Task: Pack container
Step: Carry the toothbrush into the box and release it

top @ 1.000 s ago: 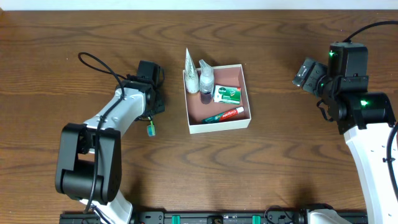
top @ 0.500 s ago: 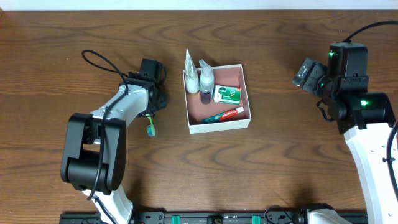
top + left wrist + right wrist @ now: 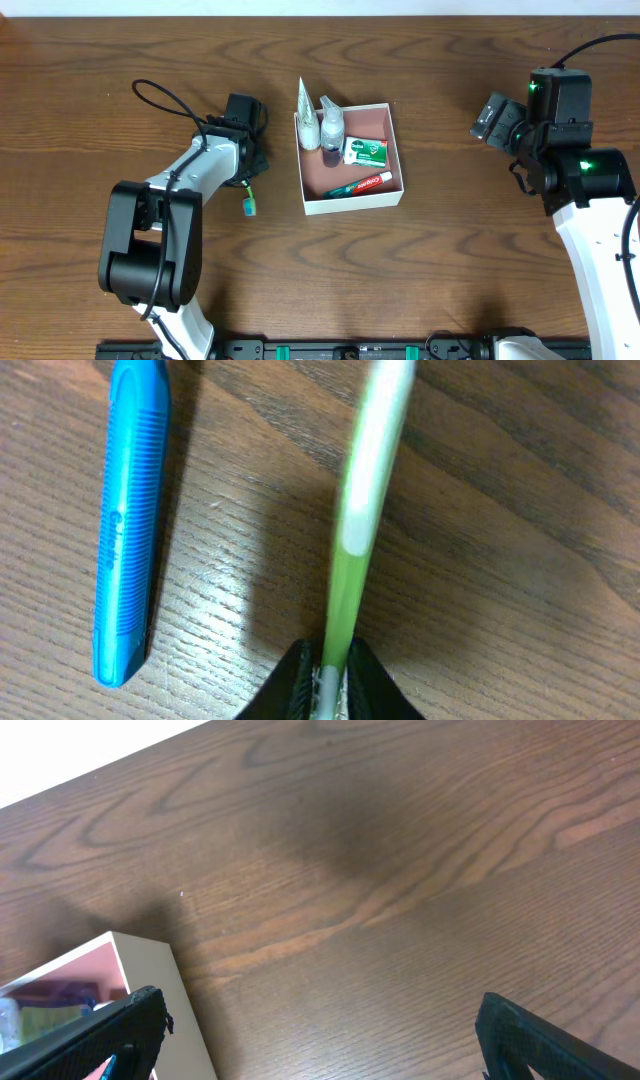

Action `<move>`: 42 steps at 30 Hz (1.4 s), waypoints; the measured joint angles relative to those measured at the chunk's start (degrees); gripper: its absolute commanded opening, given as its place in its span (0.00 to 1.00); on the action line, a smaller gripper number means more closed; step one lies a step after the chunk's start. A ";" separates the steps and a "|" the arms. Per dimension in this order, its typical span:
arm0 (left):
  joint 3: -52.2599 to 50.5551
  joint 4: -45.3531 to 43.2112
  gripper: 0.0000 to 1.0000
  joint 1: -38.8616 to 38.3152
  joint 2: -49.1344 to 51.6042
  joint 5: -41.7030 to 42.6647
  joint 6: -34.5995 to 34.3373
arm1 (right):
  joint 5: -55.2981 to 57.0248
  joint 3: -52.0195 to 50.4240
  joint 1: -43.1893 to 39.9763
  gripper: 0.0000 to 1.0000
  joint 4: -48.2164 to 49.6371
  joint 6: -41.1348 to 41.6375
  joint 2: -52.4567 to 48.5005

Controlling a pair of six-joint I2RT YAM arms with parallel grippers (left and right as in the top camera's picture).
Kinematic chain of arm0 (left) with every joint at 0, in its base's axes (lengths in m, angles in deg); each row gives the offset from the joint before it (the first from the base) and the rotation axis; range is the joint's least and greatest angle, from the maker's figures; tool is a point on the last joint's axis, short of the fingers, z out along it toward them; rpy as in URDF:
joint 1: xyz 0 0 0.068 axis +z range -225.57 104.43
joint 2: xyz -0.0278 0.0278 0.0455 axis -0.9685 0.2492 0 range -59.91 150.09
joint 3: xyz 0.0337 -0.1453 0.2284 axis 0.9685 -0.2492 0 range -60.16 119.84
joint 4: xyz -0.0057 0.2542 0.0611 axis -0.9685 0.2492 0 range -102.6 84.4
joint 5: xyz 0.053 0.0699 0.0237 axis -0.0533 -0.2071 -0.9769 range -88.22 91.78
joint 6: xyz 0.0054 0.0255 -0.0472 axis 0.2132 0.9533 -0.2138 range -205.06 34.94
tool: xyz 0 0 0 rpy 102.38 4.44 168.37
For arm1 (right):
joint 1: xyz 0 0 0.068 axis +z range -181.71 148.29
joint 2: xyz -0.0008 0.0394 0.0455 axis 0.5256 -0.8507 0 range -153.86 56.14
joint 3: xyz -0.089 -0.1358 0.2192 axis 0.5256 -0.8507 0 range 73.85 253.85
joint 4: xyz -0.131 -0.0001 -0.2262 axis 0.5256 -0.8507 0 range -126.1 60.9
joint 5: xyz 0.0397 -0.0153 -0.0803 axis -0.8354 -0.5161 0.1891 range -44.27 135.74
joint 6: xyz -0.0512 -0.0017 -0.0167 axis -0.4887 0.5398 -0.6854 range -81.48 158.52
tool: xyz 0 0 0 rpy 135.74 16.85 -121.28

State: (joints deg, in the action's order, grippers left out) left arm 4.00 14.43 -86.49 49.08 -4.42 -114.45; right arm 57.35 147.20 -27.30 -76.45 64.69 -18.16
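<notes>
The container (image 3: 355,203) is a square white box with a reddish-brown inside, at the table's middle. It holds two small bottles (image 3: 327,127), a green-and-white packet (image 3: 366,151) and a red toothpaste tube (image 3: 360,184). My left gripper (image 3: 246,168) is left of the box and shut on a green toothbrush (image 3: 249,203), whose free end points toward the front. In the left wrist view the jaws (image 3: 332,672) pinch the green handle (image 3: 362,510) just above the wood. My right gripper (image 3: 490,118) is open and empty, right of the box; its wrist view (image 3: 330,1030) shows the box's corner (image 3: 150,970).
A blue plastic stick-shaped item (image 3: 125,520) lies on the table beside the toothbrush, seen only in the left wrist view. A white tube (image 3: 306,104) leans at the box's back left corner. A black cable (image 3: 160,100) loops behind the left arm.
The left arm turned a little at first. The toothbrush's free end has swung slightly to the right, toward the box. The right arm has not moved.
</notes>
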 measured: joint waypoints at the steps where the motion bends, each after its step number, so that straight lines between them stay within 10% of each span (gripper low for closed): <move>1: 0.00 0.00 0.10 0.00 0.00 -0.04 0.00 | 0.00 0.00 0.00 0.99 0.00 0.00 0.00; 24: 0.07 0.31 0.10 1.14 -25.68 13.14 13.79 | 0.00 0.00 0.00 0.99 0.00 0.00 0.00; 42: 0.07 -12.59 0.10 -16.28 -31.85 22.80 33.14 | 0.00 0.00 0.00 0.99 0.00 0.00 0.00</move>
State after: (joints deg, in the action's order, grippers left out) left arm 4.06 1.84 -102.77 17.23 18.38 -81.32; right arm 57.35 147.20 -27.30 -76.45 64.69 -18.16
